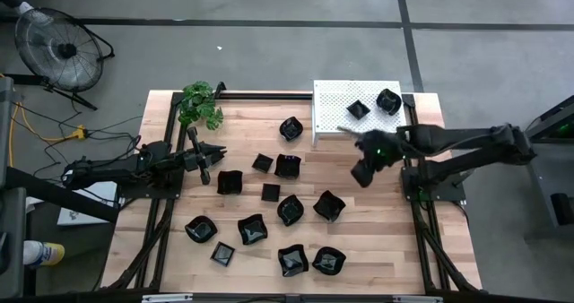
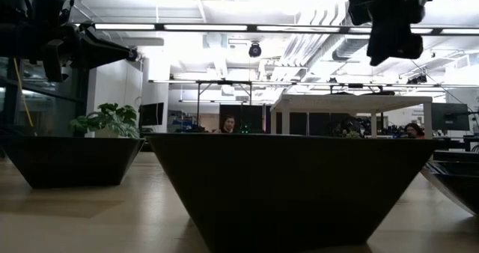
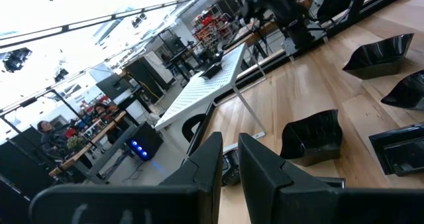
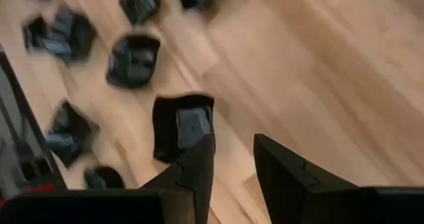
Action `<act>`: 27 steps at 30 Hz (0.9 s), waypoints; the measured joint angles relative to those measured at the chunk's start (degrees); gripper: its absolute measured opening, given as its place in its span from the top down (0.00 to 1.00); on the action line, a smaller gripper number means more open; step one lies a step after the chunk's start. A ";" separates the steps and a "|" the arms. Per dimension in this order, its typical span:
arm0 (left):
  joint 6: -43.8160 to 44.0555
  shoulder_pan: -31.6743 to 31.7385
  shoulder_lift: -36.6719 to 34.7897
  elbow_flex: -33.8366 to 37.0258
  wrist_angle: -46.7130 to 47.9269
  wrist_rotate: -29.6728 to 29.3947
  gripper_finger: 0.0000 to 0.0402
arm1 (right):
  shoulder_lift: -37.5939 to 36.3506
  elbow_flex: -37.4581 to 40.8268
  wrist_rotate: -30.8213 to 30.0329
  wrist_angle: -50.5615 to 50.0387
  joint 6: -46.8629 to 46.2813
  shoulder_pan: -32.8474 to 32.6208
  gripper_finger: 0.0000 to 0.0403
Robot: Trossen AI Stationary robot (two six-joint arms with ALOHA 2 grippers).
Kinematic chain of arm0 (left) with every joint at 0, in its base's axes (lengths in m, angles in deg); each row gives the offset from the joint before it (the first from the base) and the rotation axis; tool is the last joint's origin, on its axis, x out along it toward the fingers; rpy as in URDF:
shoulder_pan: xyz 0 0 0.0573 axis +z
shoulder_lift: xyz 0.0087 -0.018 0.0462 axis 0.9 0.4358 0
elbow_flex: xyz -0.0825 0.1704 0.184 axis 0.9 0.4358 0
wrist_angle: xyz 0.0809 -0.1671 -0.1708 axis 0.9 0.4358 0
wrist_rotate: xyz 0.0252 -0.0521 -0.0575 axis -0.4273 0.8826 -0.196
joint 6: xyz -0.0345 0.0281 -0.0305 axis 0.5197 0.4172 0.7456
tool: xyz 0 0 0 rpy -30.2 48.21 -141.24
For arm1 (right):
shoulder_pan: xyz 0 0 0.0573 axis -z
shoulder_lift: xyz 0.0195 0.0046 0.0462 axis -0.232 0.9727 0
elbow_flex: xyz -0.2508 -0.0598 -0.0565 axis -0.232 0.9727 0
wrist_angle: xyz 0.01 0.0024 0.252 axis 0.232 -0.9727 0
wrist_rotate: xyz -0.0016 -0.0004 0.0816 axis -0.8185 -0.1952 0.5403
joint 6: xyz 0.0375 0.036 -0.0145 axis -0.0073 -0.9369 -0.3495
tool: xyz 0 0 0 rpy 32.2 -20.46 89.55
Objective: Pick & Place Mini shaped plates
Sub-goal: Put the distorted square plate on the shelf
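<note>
Black square mini plate (image 4: 183,126) pinched by its rim in right gripper (image 1: 363,171) — carried high right of worktop's centre toward scattered dishes; left gripper (image 1: 204,160) parked, nearly closed, empty.

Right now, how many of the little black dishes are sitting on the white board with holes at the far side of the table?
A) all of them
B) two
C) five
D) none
B: the overhead view shows just two black dishes on the white perforated board; the rest lie scattered over the wooden table.
</note>
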 joint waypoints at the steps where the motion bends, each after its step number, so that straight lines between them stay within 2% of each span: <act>1: 0.00 -0.02 0.00 0.00 0.00 0.00 0.89 | 1.04 0.00 -0.09 0.00 -0.02 -1.30 0.74; 10: 0.00 -0.02 0.00 0.00 0.00 -0.03 0.89 | 12.76 0.00 0.00 0.12 -4.15 -8.49 0.71; 20: 0.00 -0.01 0.00 0.00 0.00 -0.07 0.89 | 24.14 0.00 4.54 8.52 -4.56 -9.09 0.53; 27: 0.00 -0.02 0.00 0.00 0.00 -0.07 0.89 | 29.17 0.00 3.42 12.16 -1.48 -8.22 0.50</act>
